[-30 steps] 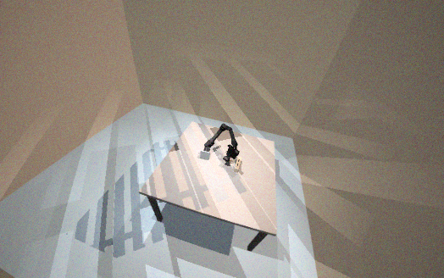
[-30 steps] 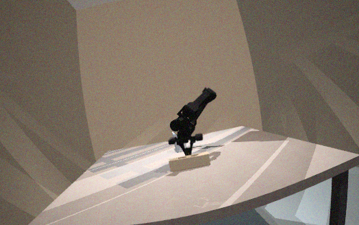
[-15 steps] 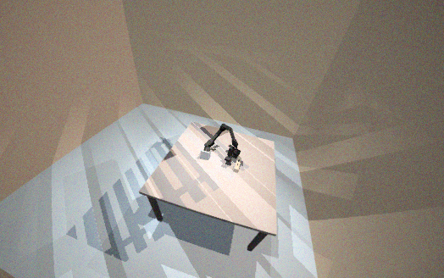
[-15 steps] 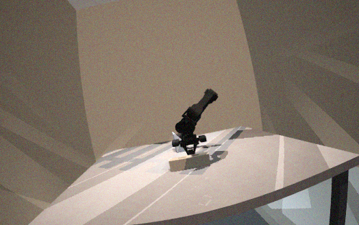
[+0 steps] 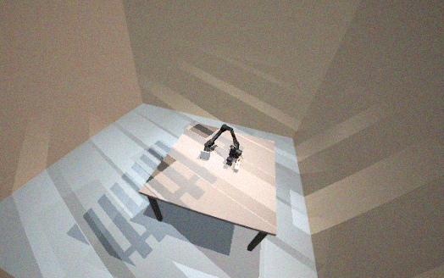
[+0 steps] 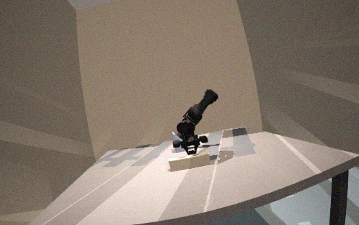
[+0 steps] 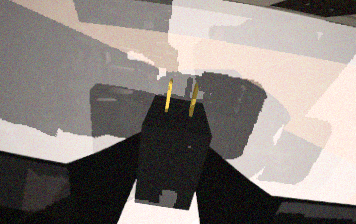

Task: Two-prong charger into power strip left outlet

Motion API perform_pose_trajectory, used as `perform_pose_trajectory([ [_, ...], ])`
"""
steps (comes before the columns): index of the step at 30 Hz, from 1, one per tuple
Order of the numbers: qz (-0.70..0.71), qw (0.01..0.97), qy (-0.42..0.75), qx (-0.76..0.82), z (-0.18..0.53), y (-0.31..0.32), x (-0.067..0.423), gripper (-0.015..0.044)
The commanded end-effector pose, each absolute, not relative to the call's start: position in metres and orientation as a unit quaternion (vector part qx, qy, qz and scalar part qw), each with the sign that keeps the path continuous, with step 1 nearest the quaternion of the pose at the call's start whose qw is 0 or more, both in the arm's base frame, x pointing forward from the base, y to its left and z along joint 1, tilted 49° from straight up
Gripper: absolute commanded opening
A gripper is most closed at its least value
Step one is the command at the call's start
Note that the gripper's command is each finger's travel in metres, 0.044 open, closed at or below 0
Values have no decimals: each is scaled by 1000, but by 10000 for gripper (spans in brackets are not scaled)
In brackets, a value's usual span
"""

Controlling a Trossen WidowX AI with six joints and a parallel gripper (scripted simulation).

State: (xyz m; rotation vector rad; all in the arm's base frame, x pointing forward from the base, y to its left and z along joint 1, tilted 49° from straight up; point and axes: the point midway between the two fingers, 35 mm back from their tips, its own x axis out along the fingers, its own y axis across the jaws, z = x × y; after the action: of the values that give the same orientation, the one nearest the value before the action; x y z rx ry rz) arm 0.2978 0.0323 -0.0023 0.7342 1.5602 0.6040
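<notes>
In the wrist view my gripper is shut on the black charger. Two gold prongs stick out of its far end, side by side, with no outlet visible around them. In the exterior view the gripper hangs at the top edge of the cream power strip, over it or just behind it; I cannot tell which. In the top view the gripper is just left of the strip. The outlets and shutter are too small or hidden to make out, and the strip is not clearly recognisable in the wrist view.
The table carries the arm and strip. A pale grey block is by the arm's base. Bands of light and shadow cross the tabletop, and dark shadows lie beyond the prongs in the wrist view.
</notes>
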Motion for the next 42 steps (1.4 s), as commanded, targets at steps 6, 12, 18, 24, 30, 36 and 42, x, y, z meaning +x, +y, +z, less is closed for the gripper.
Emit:
perform_pose_trajectory([
  [6, 267, 614, 673, 316, -1, 33, 309, 0],
  [12, 270, 615, 671, 313, -1, 34, 316, 0],
  [18, 273, 616, 670, 310, -1, 35, 322, 0],
  [24, 276, 618, 669, 308, -2, 36, 329, 0],
  [30, 277, 618, 668, 307, -2, 36, 331, 0],
  [36, 277, 618, 668, 307, -2, 36, 331, 0],
  [42, 277, 618, 668, 307, -2, 36, 332, 0],
])
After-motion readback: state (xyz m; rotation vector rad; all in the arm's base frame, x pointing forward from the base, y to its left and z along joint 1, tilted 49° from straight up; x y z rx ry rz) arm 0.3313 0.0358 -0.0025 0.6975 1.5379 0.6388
